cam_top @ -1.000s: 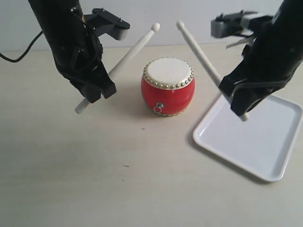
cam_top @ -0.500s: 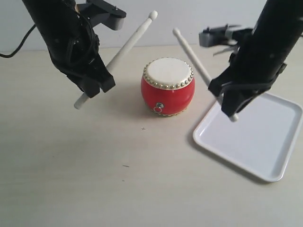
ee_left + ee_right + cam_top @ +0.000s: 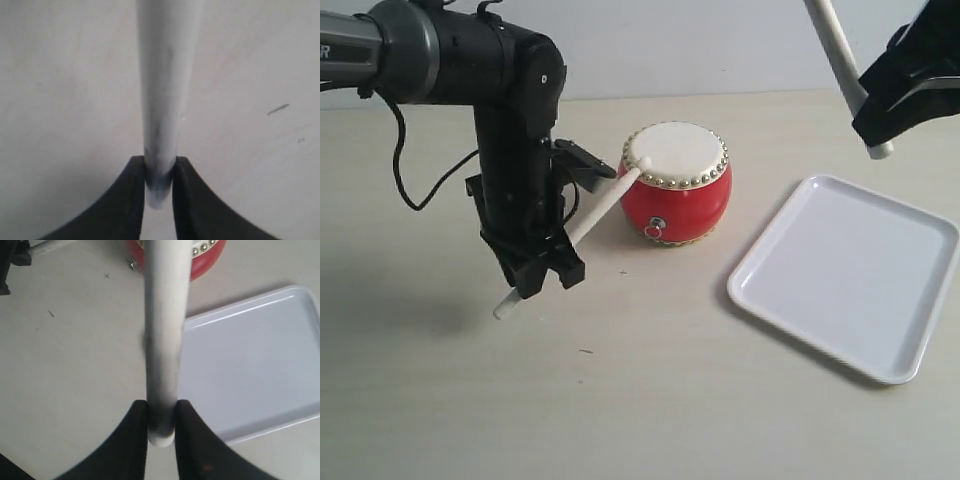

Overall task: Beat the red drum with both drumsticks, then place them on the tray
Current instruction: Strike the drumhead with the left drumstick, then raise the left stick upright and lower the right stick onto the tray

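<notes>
Drumstick (image 3: pixel 605 203) on red drum (image 3: pixel 675 195), cropped arm lettering (image 3: pixel 325 52)

The red drum (image 3: pixel 675 190), glossy with a cream skin ringed by gold studs, stands upright ahead of the left gripper's (image 3: pixel 160 167) jaws. The left drumstick (image 3: pixel 603 205), pale and slim, is clamped near its butt between those jaws and slants up, with its rounded tip at the rim of the skin. The right drumstick (image 3: pixel 835 45) is pinched near its butt in the right gripper's (image 3: pixel 161 410) jaws and raised steeply, clear of the drum. The white tray (image 3: pixel 840 270) lies flat beneath and just beyond those jaws.
</notes>
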### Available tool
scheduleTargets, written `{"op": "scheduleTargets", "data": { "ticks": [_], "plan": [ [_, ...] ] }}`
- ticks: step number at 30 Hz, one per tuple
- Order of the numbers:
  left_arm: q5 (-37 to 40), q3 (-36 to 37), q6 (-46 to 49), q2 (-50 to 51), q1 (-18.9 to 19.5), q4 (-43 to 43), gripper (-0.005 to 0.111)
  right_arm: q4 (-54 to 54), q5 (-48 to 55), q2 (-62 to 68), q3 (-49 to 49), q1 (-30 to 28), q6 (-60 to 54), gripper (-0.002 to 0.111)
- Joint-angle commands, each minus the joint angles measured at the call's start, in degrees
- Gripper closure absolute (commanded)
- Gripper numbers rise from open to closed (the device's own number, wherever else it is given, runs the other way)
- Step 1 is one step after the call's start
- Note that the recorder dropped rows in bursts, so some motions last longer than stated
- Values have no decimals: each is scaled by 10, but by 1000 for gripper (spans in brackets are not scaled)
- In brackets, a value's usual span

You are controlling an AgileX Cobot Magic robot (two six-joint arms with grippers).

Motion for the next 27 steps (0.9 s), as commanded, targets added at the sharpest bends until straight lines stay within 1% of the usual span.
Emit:
{"op": "scheduleTargets", "data": {
  "ticks": [1, 6, 9, 10, 13, 14, 17, 19, 22, 24, 27],
  "plan": [
    [-1, 0, -10, -62, 0, 5, 107, -11, -3, 1, 11, -3, 4, 108],
    [-1, 0, -29, -162, 0, -19, 107, -13, -90, 19, 102, -47, 44, 108],
    [-1, 17, -33, -227, 0, -32, 107, -3, -158, 19, 177, -78, 88, 108],
    [-16, 30, -42, -248, 0, -32, 107, 3, -181, 19, 203, -86, 105, 108],
    [-102, 80, -60, -309, 0, -40, 107, 16, -257, 19, 265, -92, 161, 108],
    [-135, 102, -60, -330, 0, -51, 107, 18, -284, 19, 283, -92, 187, 108],
    [-202, 159, -61, -379, 0, -75, 107, 19, -344, 23, 322, -92, 275, 108],
    [-223, 194, -61, -404, 0, -80, 107, 8, -353, 41, 333, -97, 326, 108],
    [-229, 231, -61, -431, 0, -83, 107, 3, -335, 85, 340, -118, 396, 108],
    [-229, 248, -61, -443, 0, -84, 107, 15, -331, 112, 339, -132, 380, 108],
    [-229, 274, -60, -463, 0, -84, 107, 93, -331, 146, 337, -159, 301, 108]
  ]
}}
